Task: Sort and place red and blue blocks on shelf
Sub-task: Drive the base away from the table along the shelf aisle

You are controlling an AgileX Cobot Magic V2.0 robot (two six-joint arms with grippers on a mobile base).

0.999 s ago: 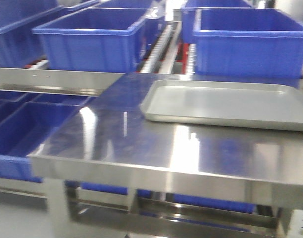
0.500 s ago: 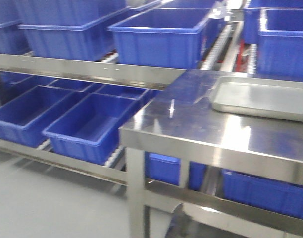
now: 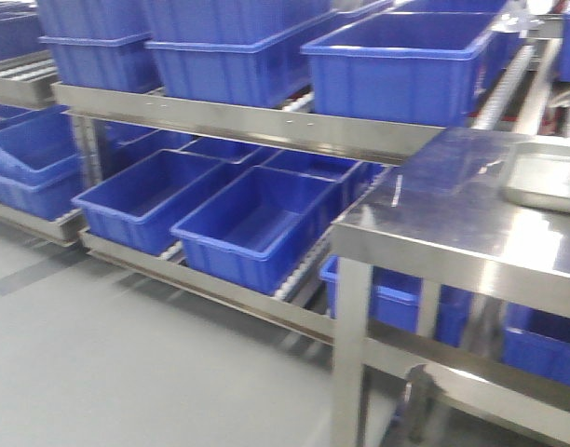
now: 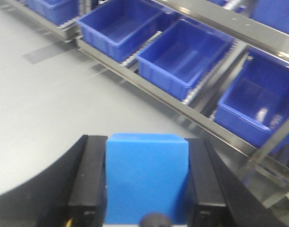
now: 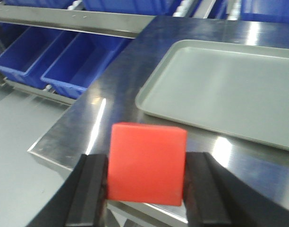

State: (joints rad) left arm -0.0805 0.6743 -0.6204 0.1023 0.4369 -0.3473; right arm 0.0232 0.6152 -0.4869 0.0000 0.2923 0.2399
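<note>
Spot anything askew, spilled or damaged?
One bin at the shelf's lower far left looks tipped, though blurred. The blue block and red block sit square in the left gripper and right gripper.

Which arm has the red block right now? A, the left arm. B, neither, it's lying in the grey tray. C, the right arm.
C: the right wrist view shows the red block clamped between the right arm's jaws, while the left arm's jaws hold the blue block.

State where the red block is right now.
In the right wrist view, the red block sits clamped in the right gripper, above the steel table's left corner, with the grey tray beyond it.
</note>
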